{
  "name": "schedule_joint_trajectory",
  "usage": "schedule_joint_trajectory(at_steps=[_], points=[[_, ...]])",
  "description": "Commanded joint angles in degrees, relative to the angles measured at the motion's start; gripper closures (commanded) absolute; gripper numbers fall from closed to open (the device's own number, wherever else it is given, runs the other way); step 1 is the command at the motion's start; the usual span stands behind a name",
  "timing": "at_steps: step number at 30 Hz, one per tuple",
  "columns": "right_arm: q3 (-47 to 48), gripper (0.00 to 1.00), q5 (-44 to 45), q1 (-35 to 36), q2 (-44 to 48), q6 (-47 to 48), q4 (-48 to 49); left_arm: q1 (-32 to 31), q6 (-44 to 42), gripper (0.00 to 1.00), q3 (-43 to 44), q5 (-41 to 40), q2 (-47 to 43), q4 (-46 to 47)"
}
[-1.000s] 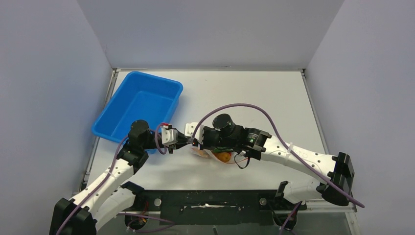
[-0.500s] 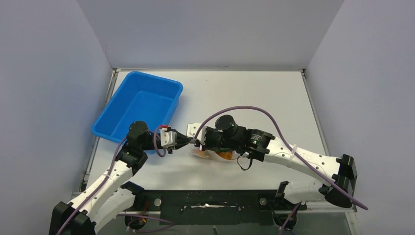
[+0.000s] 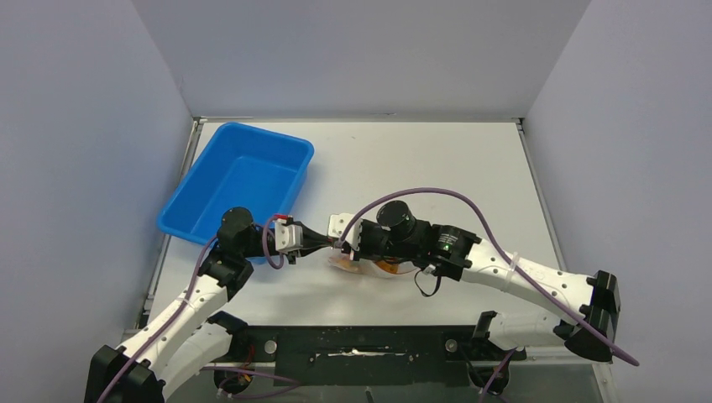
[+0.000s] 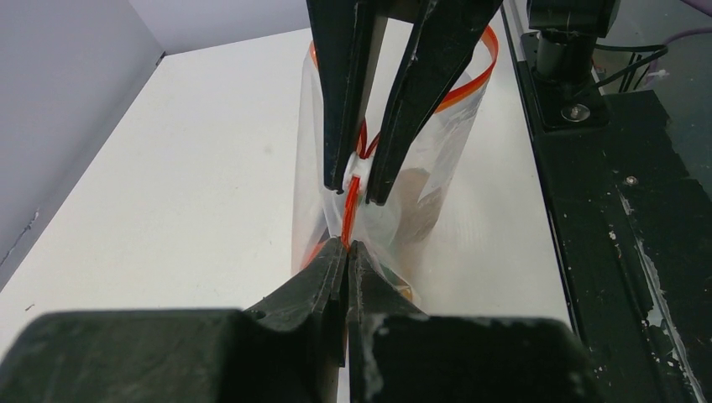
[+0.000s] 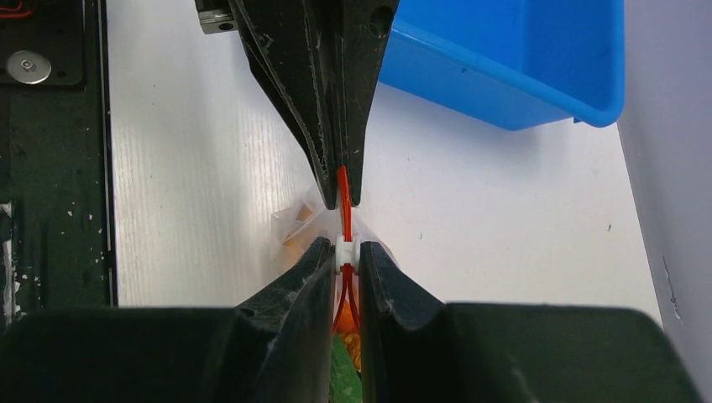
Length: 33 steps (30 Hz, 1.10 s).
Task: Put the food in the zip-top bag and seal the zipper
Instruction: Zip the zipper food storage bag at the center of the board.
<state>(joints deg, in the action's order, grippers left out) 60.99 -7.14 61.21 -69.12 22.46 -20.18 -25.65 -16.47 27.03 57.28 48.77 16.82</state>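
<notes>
The clear zip-top bag point(image 3: 357, 265) hangs between my two grippers near the table's front middle. The food is inside it: an orange piece point(image 5: 346, 319) and a dark green piece point(image 5: 343, 379) show below the mouth, with orange also visible from the top view point(image 3: 387, 268). My left gripper point(image 4: 346, 244) is shut on the end of the red-orange zipper point(image 4: 353, 210). My right gripper point(image 5: 346, 250) is shut on the zipper's white slider point(image 5: 346, 248), a short way along the strip from the left fingertips. Behind the slider the zipper's two strips point(image 4: 470, 80) are still apart.
A blue plastic tray point(image 3: 196, 198) stands at the back left, just beyond the left wrist, and it also shows in the right wrist view point(image 5: 520, 92). The black base rail point(image 4: 621, 210) runs along the table's near edge.
My right gripper has slid a little to the right along the zipper, away from the left gripper. The right arm has shifted a little to the right with it. The left gripper has held still.
</notes>
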Motion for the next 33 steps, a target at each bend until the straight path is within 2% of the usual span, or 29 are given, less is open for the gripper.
schedule_joint_trajectory(at_steps=[1,10,14,19,25,33], points=[[-0.60,1.00,3.51,-0.94,2.60,0.57,-2.92,1.20,0.64,1.00,0.85,1.35,-0.68,2.33],[-0.85,1.00,4.04,-2.67,4.70,1.06,-5.12,1.92,4.11,1.00,0.38,2.66,-0.17,5.67],[-1.31,1.00,3.16,-3.01,4.99,1.10,-4.06,2.01,10.10,1.00,-1.75,1.91,-0.02,13.41],[-0.73,1.00,1.39,-2.96,3.50,1.07,-1.67,1.94,17.26,0.79,-3.48,3.47,1.59,23.46],[0.54,1.00,-0.53,-2.95,1.88,1.74,-0.31,1.92,16.48,0.56,-2.31,3.96,2.75,22.57],[1.86,1.00,-1.94,-2.96,0.54,2.32,0.39,1.83,16.80,0.53,-0.63,4.42,5.60,23.73]])
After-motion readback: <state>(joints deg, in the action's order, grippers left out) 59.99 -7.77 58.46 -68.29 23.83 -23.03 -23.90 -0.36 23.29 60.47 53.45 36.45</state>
